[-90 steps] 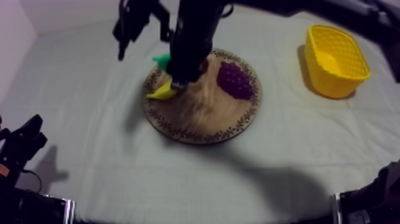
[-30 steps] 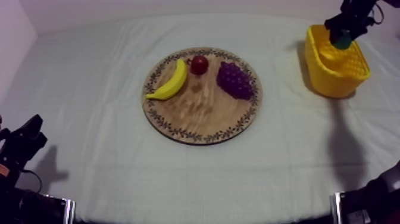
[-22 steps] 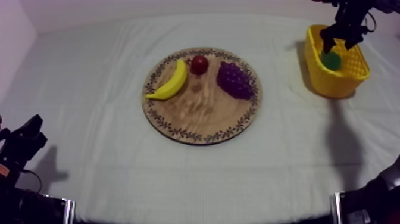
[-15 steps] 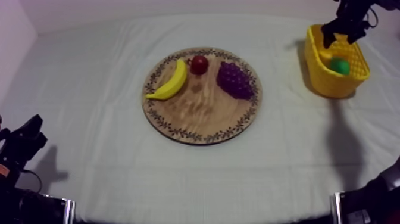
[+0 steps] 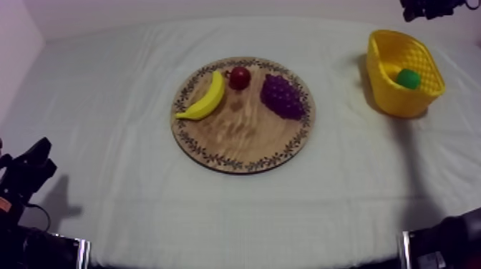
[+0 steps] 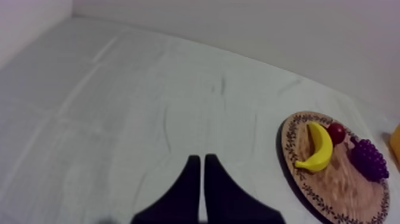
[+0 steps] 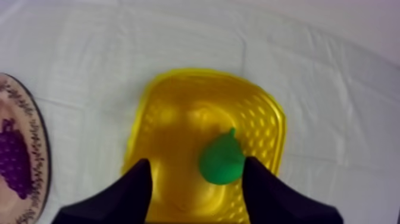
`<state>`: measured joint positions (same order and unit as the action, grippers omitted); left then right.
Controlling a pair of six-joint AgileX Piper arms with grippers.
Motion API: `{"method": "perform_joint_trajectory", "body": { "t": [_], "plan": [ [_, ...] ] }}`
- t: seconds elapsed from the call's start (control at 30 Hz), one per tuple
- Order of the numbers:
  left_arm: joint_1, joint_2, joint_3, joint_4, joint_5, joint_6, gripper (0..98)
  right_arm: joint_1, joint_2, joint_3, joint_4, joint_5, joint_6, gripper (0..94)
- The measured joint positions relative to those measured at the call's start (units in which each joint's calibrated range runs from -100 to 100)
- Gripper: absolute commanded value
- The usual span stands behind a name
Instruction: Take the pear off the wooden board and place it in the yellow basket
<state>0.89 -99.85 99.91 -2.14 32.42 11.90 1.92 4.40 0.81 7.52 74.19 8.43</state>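
Right wrist: gripper spread wide abv pear

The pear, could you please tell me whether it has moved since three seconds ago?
Yes. The pear has gone rightward, off the board's far left edge and into the basket.

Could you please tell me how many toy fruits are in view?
4. The banana, the small red fruit and the bunch of grapes lie on the wooden board; the pear lies in the yellow basket. None looks hidden.
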Motion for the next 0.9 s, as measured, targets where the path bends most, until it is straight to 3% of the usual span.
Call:
{"method": "perform_joint_trajectory", "body": {
  "t": [0.1,0.33,0.47,0.7,0.9],
  "plan": [
    [0.0,0.0,0.0,0.0,0.0,0.0,0.1,-1.6,-6.4,5.9,0.1,-4.3,-1.1,35.5],
    [0.0,0.0,0.0,0.0,0.0,0.0,0.1,-5.3,-22.7,20.8,1.1,-13.0,-5.0,9.6],
    [0.0,0.0,0.0,0.0,0.0,0.0,0.1,-6.1,-31.1,28.7,-1.0,-15.7,-5.2,2.9],
    [0.0,0.0,0.0,0.0,0.0,0.0,0.1,-6.3,-45.1,43.2,-4.4,-24.2,-4.2,0.7],
    [0.0,0.0,0.0,0.0,0.0,0.0,0.1,-5.2,-58.2,58.8,-11.9,-34.2,-0.5,0.5]
  ]
}}
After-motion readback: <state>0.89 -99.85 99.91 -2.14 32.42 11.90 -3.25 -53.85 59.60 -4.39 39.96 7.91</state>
